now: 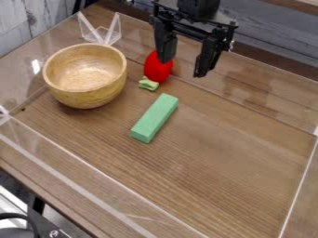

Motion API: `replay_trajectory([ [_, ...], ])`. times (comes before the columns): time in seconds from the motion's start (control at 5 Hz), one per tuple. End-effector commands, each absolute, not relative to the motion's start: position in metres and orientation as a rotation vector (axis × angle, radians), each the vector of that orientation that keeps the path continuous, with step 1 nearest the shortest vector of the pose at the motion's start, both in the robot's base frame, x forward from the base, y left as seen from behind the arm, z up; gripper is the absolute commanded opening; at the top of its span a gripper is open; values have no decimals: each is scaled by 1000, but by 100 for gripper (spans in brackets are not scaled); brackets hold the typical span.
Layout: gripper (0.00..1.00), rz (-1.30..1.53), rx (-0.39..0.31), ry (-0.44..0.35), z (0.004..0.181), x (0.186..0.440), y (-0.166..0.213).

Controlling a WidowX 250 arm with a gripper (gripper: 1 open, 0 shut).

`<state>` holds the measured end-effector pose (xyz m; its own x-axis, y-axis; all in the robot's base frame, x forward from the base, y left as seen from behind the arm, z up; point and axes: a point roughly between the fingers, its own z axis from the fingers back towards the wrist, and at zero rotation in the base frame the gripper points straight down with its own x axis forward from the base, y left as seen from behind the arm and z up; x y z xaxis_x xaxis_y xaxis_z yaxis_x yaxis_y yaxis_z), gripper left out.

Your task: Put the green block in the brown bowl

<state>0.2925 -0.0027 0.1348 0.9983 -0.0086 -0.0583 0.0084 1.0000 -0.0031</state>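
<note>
The black two-finger end effector (pixel 184 54) hangs at the upper centre of the frame, pointing down, with its jaws spread wide and nothing between them. Just beside its left finger in the picture stands a red rounded object (pixel 156 65), matte in finish; a tiny pale yellow-green piece (pixel 148 85) lies directly below that.

The flat, elongated, mid-green rectangular block (pixel 155 118) lies on the worktop toward the frame centre, below and slightly left of the end effector and apart from it. Its long axis runs diagonally, from lower left to upper right. Its faces appear plain and matte with square edges. Judgement: the jaws must descend toward the frame centre and close across the narrow width of the block.

The round, thick-walled, light-brown wooden bowl (pixel 85 76) with visible grain sits at the left of the frame, empty, well apart from the block.

The wood-grain worktop (pixel 236 158) is bordered by clear plastic walls (pixel 50 149).
</note>
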Motion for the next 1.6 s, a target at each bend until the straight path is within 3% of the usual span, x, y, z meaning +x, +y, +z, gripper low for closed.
replay_trajectory([
  [0.0,100,35,-36,5,139,303,-5],
  [0.4,100,172,-104,-126,147,335,22],
  [0.8,100,133,-136,-149,164,347,39],
  [1.2,100,134,-135,-136,139,353,46],
  [1.4,100,160,-147,-142,145,352,36],
])
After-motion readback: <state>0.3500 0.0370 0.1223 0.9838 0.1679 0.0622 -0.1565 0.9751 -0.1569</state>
